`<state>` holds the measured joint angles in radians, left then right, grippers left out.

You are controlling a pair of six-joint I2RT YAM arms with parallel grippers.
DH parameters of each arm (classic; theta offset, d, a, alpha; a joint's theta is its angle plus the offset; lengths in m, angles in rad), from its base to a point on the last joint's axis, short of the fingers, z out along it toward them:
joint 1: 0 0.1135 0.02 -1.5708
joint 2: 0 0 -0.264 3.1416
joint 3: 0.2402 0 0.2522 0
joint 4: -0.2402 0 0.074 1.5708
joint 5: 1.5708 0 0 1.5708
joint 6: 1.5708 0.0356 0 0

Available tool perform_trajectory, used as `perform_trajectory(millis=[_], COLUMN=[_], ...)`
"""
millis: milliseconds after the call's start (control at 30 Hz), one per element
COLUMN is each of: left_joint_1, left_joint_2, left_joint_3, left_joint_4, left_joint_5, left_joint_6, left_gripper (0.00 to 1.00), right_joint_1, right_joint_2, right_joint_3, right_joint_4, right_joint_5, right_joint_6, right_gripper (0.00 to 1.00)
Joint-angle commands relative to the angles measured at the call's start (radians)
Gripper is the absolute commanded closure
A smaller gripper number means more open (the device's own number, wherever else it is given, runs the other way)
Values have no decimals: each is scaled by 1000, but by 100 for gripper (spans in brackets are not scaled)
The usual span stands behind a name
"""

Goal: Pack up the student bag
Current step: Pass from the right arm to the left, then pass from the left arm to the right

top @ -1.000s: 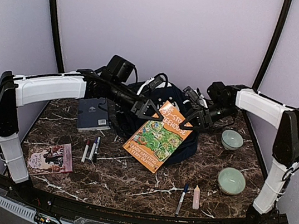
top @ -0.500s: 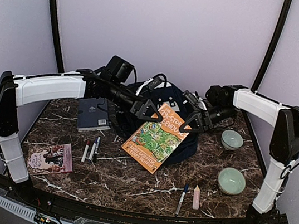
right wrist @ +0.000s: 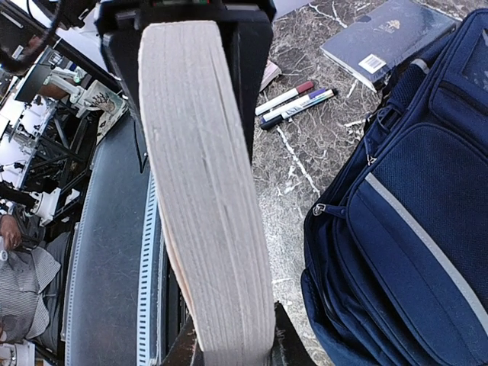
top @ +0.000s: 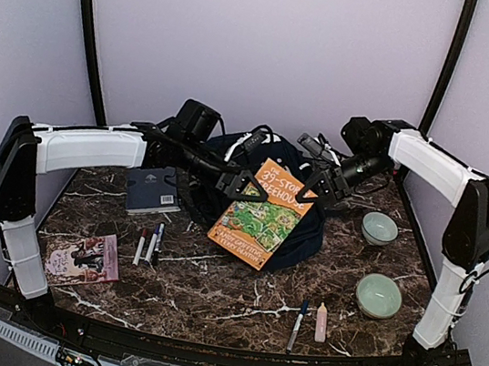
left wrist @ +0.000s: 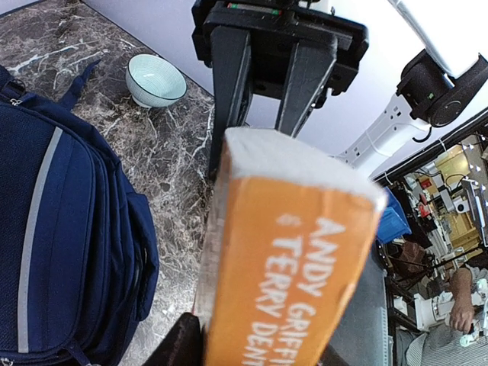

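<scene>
The navy-blue student bag (top: 309, 234) lies at the back middle of the table, mostly hidden under a thick orange paperback (top: 263, 212). Only my right gripper holds this book above the bag. My left gripper (top: 246, 186) is partly open around its spine side, which shows orange in the left wrist view (left wrist: 293, 259). My right gripper (top: 315, 185) is shut on its page edge, which fills the right wrist view (right wrist: 210, 191). The book hangs tilted, top end highest. The bag shows at the left of the left wrist view (left wrist: 61, 229) and at the right of the right wrist view (right wrist: 412, 221).
A dark blue hardcover book (top: 152, 188) lies left of the bag. Markers (top: 149, 242) and a small picture book (top: 81, 257) lie front left. Two pale green bowls (top: 379, 228) (top: 379, 295) stand at the right. A pen (top: 298, 324) and a pink tube (top: 321, 322) lie at the front.
My right gripper has moved the orange book slightly back over the bag. The book now stands steeper and looks shorter from above.
</scene>
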<state>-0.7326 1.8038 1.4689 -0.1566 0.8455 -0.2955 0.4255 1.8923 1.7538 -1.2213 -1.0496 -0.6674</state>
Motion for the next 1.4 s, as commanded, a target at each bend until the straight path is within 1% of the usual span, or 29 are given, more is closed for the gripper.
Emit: perform_trajectory(millis=[0,100,167,200,233,300,333,400,433,467,500,533,600,667,700,733,800,933,1000,1100,1133,1167,1233,1300,1367], left_joint_1=[-28,-31,-31,-31,-31,-31,-31,-31,-31,-31,-31,-31,-31,-30,-30,-30,-30,-30,-30,-30,-30,-30,-30,-30,-30], left_joint_2=[11,21,18,15,10,-1,-8,-23,-31,-39,-47,-53,-69,-85,-92,-97,-96,-86,-74,-50,-43,-37,-28,-25,-22], left_joint_3=[-16,-20,-29,-38,-46,-55,-58,-71,-80,-85,-89,-94,-109,-143,-164,-181,-201,-222,-229,-219,-216,-210,-198,-198,-199], left_joint_4=[-1,20,59,86,111,157,190,247,301,334,361,392,455,550,607,657,742,851,908,980,989,998,1002,1019,1032], left_joint_5=[88,103,117,119,119,108,91,57,42,12,-24,-56,-140,-206,-233,-252,-274,-325,-335,-321,-315,-310,-299,-287,-274], left_joint_6=[-9,-26,-53,-68,-84,-116,-133,-184,-212,-236,-259,-281,-327,-381,-409,-438,-480,-533,-561,-605,-618,-627,-640,-655,-666], left_gripper=[64,79,87,90,92,95,97,100,100,100,100,100,100,100,100,100,100,100,100,100,100,100,100,100,100], right_joint_1=[-4,-4,-4,-5,-4,-8,-13,-29,-43,-60,-77,-95,-119,-130,-135,-137,-138,-137,-133,-121,-116,-110,-94,-67,-47], right_joint_2=[3,3,-8,-15,-23,-56,-82,-154,-196,-232,-271,-289,-357,-371,-373,-377,-390,-400,-397,-398,-391,-378,-333,-307,-266], right_joint_3=[108,129,124,115,103,67,39,-58,-109,-163,-214,-254,-295,-283,-279,-286,-347,-450,-481,-524,-531,-532,-511,-477,-455], right_joint_4=[-1,1,33,59,88,169,234,424,536,647,746,829,909,888,866,870,918,1037,1069,1126,1144,1153,1130,1076,1062], right_joint_5=[-81,-89,-85,-82,-76,-57,-46,-18,-11,1,14,24,57,61,60,61,20,-38,-44,-40,-37,-41,-57,-71,-78], right_joint_6=[1,8,36,59,84,158,202,348,459,519,617,673,723,726,733,757,812,944,980,994,1023,1048,1041,1004,988], right_gripper=[100,100,100,96,89,67,60,46,40,32,26,21,14,7,3,0,0,0,0,1,4,7,15,16,15])
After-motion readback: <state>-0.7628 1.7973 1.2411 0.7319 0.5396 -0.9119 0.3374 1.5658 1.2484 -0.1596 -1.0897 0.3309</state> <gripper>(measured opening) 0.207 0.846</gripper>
